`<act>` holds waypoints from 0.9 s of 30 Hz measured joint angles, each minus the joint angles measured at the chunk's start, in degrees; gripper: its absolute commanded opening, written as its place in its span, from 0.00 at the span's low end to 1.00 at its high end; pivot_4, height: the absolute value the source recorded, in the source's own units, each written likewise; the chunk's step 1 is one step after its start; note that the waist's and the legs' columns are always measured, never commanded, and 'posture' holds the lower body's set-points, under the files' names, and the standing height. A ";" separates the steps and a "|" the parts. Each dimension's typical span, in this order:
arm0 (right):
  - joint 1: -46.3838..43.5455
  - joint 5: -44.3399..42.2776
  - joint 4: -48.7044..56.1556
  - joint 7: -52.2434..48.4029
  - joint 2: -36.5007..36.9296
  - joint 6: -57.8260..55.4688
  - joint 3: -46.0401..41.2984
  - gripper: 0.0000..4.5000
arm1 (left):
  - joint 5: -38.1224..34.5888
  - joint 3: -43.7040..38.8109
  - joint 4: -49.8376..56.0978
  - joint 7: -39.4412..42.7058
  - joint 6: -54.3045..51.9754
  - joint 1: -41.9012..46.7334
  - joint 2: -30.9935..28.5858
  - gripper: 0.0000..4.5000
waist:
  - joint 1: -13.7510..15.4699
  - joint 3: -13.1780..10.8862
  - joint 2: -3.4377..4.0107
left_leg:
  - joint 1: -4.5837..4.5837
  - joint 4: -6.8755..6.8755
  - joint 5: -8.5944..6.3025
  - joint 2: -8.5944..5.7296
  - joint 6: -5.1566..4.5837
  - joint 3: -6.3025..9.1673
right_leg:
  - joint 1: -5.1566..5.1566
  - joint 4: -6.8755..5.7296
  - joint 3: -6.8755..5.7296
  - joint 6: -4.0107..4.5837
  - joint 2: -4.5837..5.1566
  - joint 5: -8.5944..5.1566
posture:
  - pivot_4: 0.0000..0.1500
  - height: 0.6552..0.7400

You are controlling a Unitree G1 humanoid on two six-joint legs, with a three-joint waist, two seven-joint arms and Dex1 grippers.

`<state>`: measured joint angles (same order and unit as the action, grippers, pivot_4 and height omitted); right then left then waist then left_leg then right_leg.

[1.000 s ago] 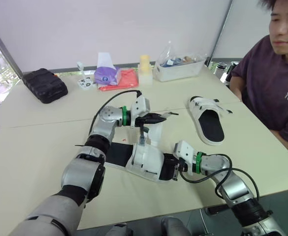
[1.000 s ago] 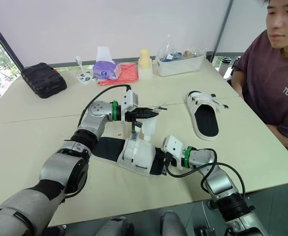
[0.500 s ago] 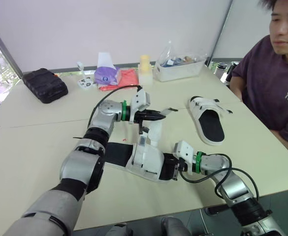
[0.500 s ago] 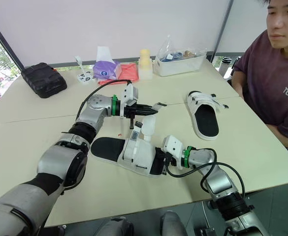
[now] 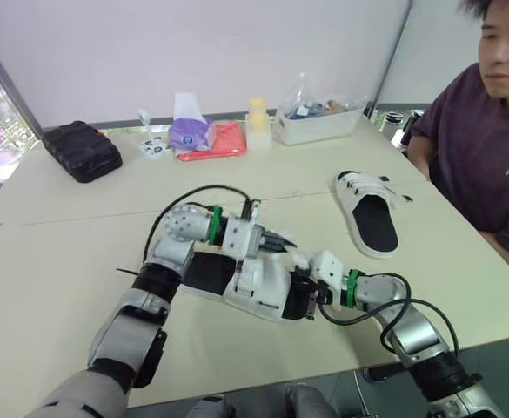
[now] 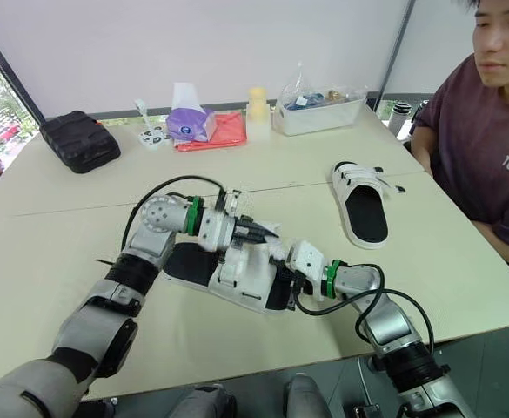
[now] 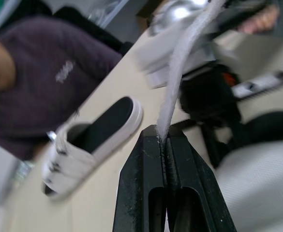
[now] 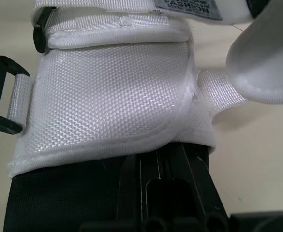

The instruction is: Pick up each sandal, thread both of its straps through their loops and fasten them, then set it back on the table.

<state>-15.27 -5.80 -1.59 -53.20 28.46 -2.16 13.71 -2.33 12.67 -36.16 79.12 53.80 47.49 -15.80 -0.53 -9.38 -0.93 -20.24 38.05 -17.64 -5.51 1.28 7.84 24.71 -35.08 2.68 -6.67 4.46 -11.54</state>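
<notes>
The strap [image 7: 180,67] blurs beyond the left end effector [image 7: 166,137] — its far end cut off.

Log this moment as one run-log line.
left gripper: shut on strap | right gripper: shut on sandal | other sandal: lying on table

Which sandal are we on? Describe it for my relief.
On the beige table, look at the near edge. It is the sandal gripped by the right claw, its strap pinched in the left claw; the other sandal lies alone by the person.
</notes>
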 measured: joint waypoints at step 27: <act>-2.47 -0.04 -5.64 -2.46 -0.39 4.25 0.40 0.00 | -17.48 5.44 32.08 -18.18 -31.36 -14.70 -29.58 0.82 | -0.45 0.02 0.02 | 0.34 -0.04 -0.03 0.05 -0.08 0.04 | -0.29 -0.08 -0.02 -0.02 -0.06 -0.03 | 1.00 1.00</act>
<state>-17.74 -5.83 -7.23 -55.66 28.08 2.09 14.11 -19.81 18.11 -4.08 60.94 22.44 32.79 -45.38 -0.98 -9.36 -0.90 -19.91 38.01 -17.67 -5.46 1.19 7.88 24.42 -35.15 2.65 -6.69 4.40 -11.58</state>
